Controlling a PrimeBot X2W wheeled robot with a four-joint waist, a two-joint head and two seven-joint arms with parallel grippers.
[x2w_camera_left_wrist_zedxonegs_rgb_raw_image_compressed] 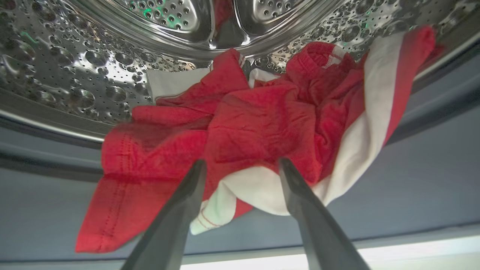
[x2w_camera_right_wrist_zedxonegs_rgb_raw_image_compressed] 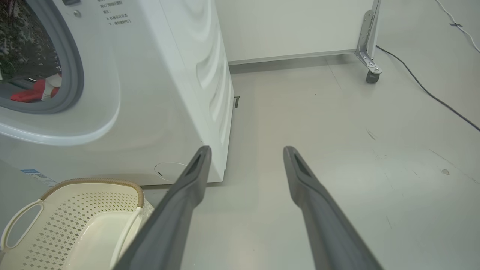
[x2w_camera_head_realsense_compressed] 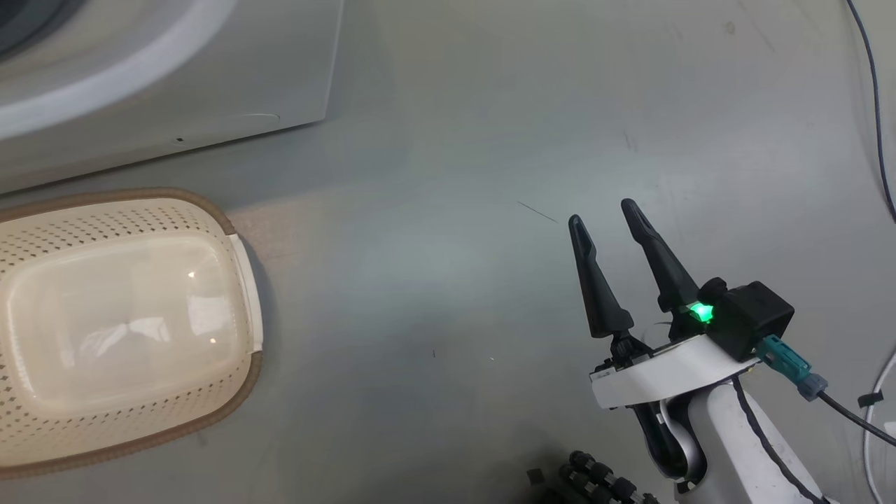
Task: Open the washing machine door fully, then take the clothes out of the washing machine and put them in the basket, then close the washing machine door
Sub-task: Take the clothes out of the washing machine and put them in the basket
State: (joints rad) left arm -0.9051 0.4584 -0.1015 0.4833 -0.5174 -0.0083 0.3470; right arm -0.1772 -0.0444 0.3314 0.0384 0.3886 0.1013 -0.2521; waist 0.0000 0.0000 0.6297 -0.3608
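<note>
The red clothes (x2w_camera_left_wrist_zedxonegs_rgb_raw_image_compressed: 255, 123) with white panels lie in a heap on the steel drum (x2w_camera_left_wrist_zedxonegs_rgb_raw_image_compressed: 75, 67) and spill over the grey gasket (x2w_camera_left_wrist_zedxonegs_rgb_raw_image_compressed: 412, 180). My left gripper (x2w_camera_left_wrist_zedxonegs_rgb_raw_image_compressed: 242, 163) is open, its fingertips right at the front edge of the heap, with nothing clamped. My right gripper (x2w_camera_head_realsense_compressed: 600, 213) hangs open over bare floor, right of the washing machine (x2w_camera_head_realsense_compressed: 210, 84). In the right wrist view the clothes (x2w_camera_right_wrist_zedxonegs_rgb_raw_image_compressed: 33, 92) show through the machine's open mouth. The cream basket (x2w_camera_head_realsense_compressed: 168, 192) stands in front of the machine. The washing machine door is out of view.
A dark cable (x2w_camera_head_realsense_compressed: 875, 105) runs along the floor at the far right, and a white cable (x2w_camera_head_realsense_compressed: 871, 420) curls below it. Behind the machine stands a white panel on a caster (x2w_camera_right_wrist_zedxonegs_rgb_raw_image_compressed: 372, 75). Open grey floor lies between the basket and my right gripper.
</note>
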